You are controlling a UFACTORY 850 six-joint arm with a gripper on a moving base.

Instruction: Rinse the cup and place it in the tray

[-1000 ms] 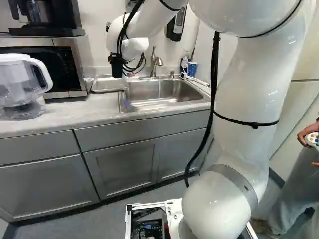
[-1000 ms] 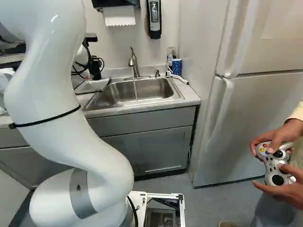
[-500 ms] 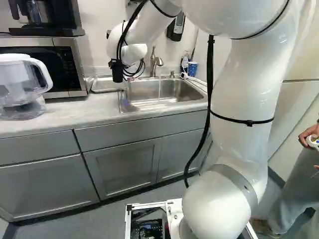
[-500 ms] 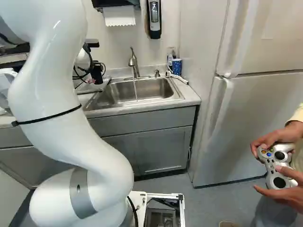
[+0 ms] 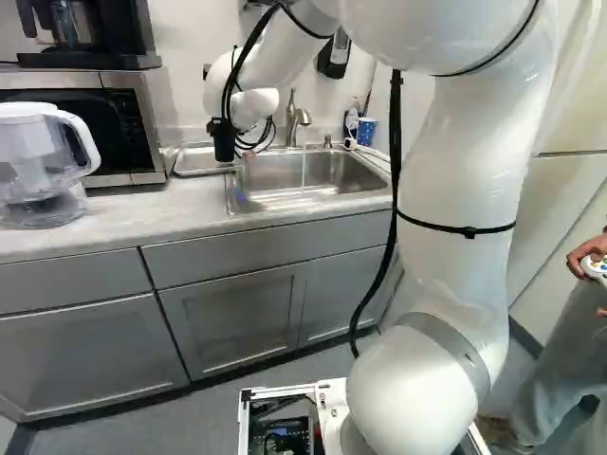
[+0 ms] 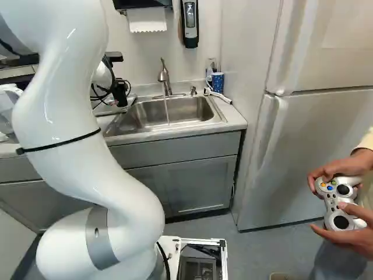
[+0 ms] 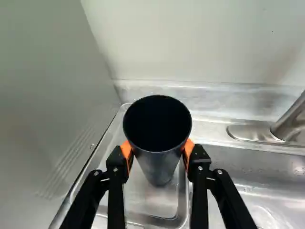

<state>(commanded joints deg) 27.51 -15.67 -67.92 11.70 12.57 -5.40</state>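
Observation:
In the right base view the black gripper (image 6: 120,93) is over the left side of the counter, left of the faucet; its fingertips are hidden there. The wrist view has the gripper (image 7: 158,151) shut on a dark cup (image 7: 159,167), one orange pad against each side. The cup's open mouth faces the wrist camera, and nothing shows inside its dark interior. Behind the cup lies the metal tray (image 7: 178,217), beside the sink (image 7: 271,176). Whether the cup's base touches the tray I cannot tell.
A thin stream runs from the faucet (image 6: 164,76) into the sink. The microwave (image 5: 142,133) flanks the tray, with a pitcher (image 5: 43,171) before it. A blue cup (image 6: 217,82) stands at the sink's far right corner. The refrigerator (image 6: 291,151) is to the right.
My upper arm has swung a little left in the left base view. In the right base view the gripper has shifted slightly right, towards the faucet. The base has stayed put.

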